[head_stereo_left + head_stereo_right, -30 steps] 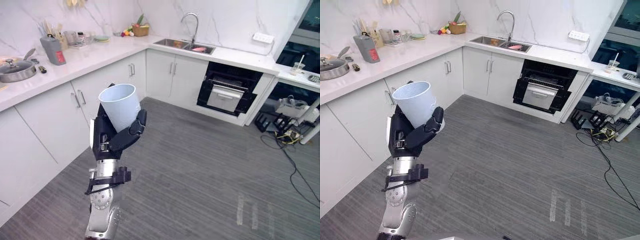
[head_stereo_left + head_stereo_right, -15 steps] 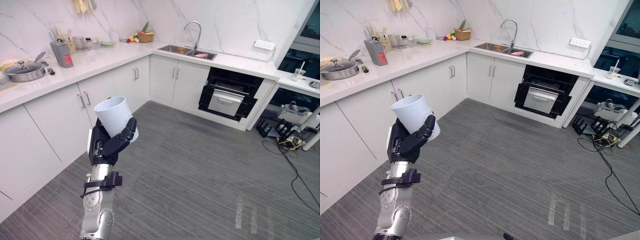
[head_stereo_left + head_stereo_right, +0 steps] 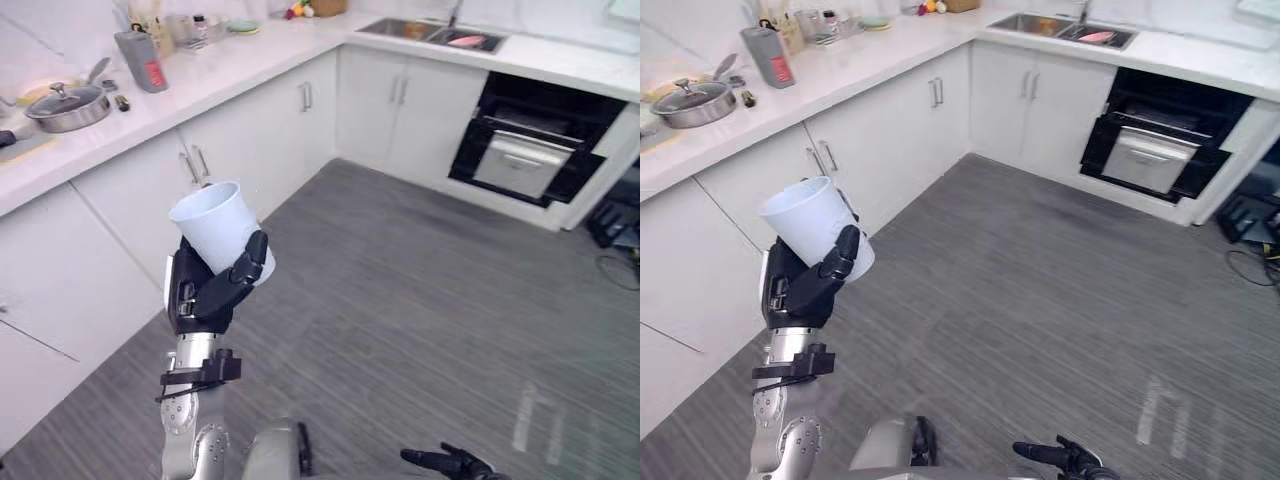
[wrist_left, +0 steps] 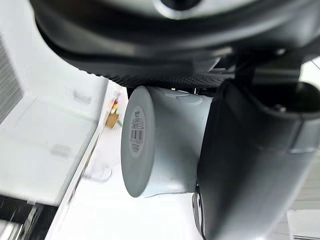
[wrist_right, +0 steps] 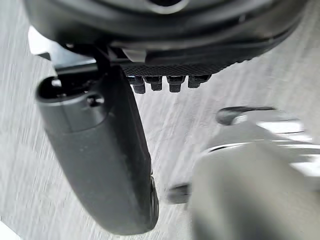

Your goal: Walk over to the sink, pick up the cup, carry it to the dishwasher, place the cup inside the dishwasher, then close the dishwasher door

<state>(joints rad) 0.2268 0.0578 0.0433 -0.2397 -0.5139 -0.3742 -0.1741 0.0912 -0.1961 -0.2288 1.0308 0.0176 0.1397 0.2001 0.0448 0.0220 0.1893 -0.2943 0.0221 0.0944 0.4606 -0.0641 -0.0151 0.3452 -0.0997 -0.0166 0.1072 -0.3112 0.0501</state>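
Grey plank floor [image 3: 430, 300], white cabinets [image 3: 270, 130] along the left and top of the frame, white counter [image 3: 250, 65] above them.

Left hand [image 3: 205, 290], lower-left of centre in the eye views, is clenched round the cup [image 3: 215, 235]. Fingers wrap the lower half and the thumb sits on the other side. The white cup is raised off everything, its rim tipped toward the upper left. The left wrist view shows its base [image 4: 136, 145] sticking out past the hand.

Right hand [image 3: 445, 462], at the bottom edge right of centre, is empty with its fingers relaxed.

Sink [image 3: 440, 35] is top right. The black bay just under it to the right reads as the dishwasher [image 3: 520, 140], with a silver front showing inside it. Both are well apart from the cup. Pan [image 3: 68, 105] sits on the counter, upper left.

Judgement: carry step, with placing and door closing not yet done.

Risks:
- The grip sits low on a smooth tapered cup, so walking jolts could let it slide or tip out.
- The cabinets are near the left arm, so a swing could clip the cup.
- A tilted cup may catch the dishwasher opening or rack on entry.
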